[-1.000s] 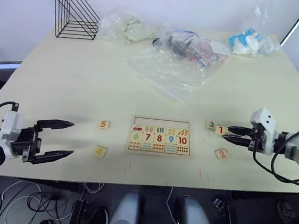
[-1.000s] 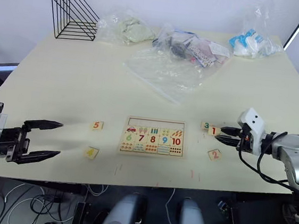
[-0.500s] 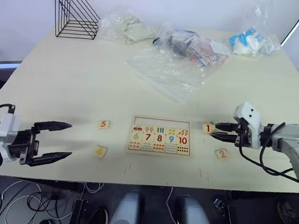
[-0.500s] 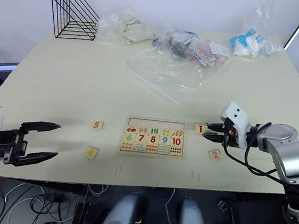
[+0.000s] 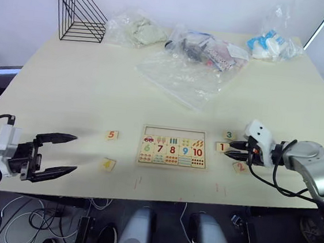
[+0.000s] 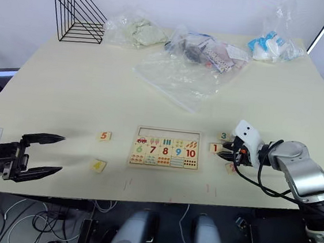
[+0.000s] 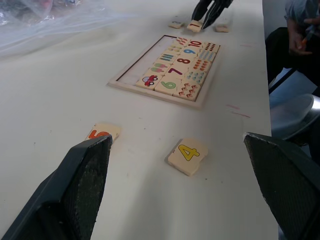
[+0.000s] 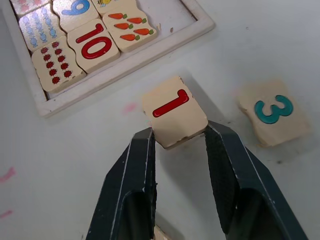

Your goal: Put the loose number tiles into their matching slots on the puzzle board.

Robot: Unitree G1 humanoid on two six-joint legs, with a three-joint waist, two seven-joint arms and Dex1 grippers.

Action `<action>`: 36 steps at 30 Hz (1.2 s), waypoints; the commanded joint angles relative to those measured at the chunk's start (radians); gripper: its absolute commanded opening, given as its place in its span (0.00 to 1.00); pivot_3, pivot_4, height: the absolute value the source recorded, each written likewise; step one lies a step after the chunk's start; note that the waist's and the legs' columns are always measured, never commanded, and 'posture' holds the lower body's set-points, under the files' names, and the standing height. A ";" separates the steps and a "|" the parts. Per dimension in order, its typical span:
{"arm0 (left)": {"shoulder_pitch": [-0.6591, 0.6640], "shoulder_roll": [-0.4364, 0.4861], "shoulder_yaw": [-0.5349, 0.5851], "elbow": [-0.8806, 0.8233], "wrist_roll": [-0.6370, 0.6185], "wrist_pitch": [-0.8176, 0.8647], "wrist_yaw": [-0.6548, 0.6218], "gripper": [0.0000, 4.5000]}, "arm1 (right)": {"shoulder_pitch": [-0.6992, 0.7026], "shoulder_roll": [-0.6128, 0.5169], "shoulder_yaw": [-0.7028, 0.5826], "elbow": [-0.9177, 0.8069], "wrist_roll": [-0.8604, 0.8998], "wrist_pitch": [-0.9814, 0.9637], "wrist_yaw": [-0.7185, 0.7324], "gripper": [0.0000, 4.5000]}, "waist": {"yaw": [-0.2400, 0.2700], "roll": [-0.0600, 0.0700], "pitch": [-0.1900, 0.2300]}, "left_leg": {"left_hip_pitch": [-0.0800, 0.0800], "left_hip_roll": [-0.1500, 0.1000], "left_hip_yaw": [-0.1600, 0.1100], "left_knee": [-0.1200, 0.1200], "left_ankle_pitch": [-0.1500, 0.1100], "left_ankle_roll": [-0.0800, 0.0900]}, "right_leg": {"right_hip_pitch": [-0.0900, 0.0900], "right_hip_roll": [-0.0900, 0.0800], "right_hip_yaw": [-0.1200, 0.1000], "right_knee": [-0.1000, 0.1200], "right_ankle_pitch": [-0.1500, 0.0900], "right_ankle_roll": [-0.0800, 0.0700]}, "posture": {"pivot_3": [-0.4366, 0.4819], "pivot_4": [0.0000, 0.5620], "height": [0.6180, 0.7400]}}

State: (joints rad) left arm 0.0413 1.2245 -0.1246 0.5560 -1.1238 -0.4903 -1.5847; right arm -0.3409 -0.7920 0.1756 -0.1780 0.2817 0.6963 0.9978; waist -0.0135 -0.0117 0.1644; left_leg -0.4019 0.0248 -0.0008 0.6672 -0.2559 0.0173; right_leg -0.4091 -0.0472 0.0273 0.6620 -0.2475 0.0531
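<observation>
Jaws of my right gripper (image 5: 233, 148) are closed on the 1 tile (image 5: 222, 146), which is held tilted a little above the surface (image 5: 73, 83) just beside the right edge of the puzzle board (image 5: 173, 148). From my head I count five loose tiles: the 1, the 3 tile (image 5: 229, 135) near it, the 2 tile (image 5: 239, 167) partly hidden under my arm, the 5 tile (image 5: 112, 134) and the 4 tile (image 5: 108, 164) left of the board. My left gripper (image 5: 60, 155) hangs wide open near the front left edge.

At my left wrist, the board's long axis runs away from me; its row 6 to 10 is filled, the row beside it is bare.

At my right wrist, both fingers (image 8: 136, 172) press the sides of the 1, the numeral lying sideways, the board's 10 corner close beyond.
</observation>
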 commanded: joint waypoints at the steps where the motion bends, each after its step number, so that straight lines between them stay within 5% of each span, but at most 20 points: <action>1: -0.004 0.002 0.031 -0.011 -0.012 -0.008 -0.030 1.00 | 0.007 -0.002 -0.001 -0.034 0.004 0.023 -0.007 0.20 | 0.000 0.000 0.000 | 0.000 0.000 0.000 0.000 0.000 0.000 | 0.000 0.000 0.000 0.000 0.000 0.000 | 0.48 0.27 1.00; 4: -0.008 0.002 0.028 -0.010 -0.009 -0.007 -0.030 1.00 | 0.006 0.002 -0.006 -0.033 0.016 0.041 -0.011 0.20 | 0.000 -0.001 0.000 | 0.000 0.000 0.000 0.000 0.000 0.000 | 0.000 0.000 0.000 0.000 0.000 0.000 | 0.48 0.27 1.00; 10: -0.018 -0.001 0.022 -0.011 -0.005 -0.003 -0.030 1.00 | 0.009 -0.037 -0.019 -0.029 0.024 -0.047 0.062 0.84 | 0.000 -0.001 0.000 | 0.000 0.000 0.000 0.000 0.000 0.000 | 0.000 0.000 0.000 0.000 0.000 0.000 | 0.48 0.27 1.00; 12: -0.020 -0.001 0.021 -0.010 -0.005 -0.002 -0.030 1.00 | -0.006 -0.049 -0.011 -0.029 0.026 -0.095 0.110 0.96 | 0.000 -0.001 0.000 | 0.000 0.000 0.000 0.000 0.000 0.000 | 0.000 0.000 0.000 0.000 0.000 0.000 | 0.48 0.27 1.00; 26: -0.021 -0.003 0.026 -0.016 -0.006 0.005 -0.030 1.00 | -0.065 -0.017 0.069 0.106 -0.096 -0.310 0.177 0.96 | 0.000 -0.001 0.001 | 0.000 0.000 0.001 0.000 0.000 0.000 | 0.000 0.000 0.000 0.000 0.000 0.000 | 0.48 0.27 1.00; 30: -0.018 -0.004 0.028 -0.018 -0.007 0.006 -0.030 1.00 | -0.073 -0.005 0.076 0.142 -0.122 -0.335 0.170 0.66 | 0.000 -0.001 0.001 | 0.000 0.000 0.002 0.000 0.000 0.000 | 0.000 0.000 0.000 0.000 0.000 0.000 | 0.48 0.27 1.00; 36: -0.017 -0.004 0.029 -0.019 -0.007 0.005 -0.030 1.00 | -0.079 -0.001 0.069 0.153 -0.131 -0.339 0.174 0.66 | 0.000 -0.001 0.001 | 0.000 0.000 0.002 0.000 0.000 0.000 | 0.000 0.000 0.000 0.000 0.000 0.000 | 0.48 0.27 1.00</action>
State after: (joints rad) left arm 0.0199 1.2168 -0.1248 0.5473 -1.1226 -0.4863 -1.5849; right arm -0.4087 -0.7921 0.2569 -0.0207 0.1556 0.3665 1.1702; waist -0.0134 -0.0130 0.1653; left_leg -0.4020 0.0243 0.0015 0.6674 -0.2559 0.0173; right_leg -0.4092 -0.0469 0.0269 0.6621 -0.2475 0.0532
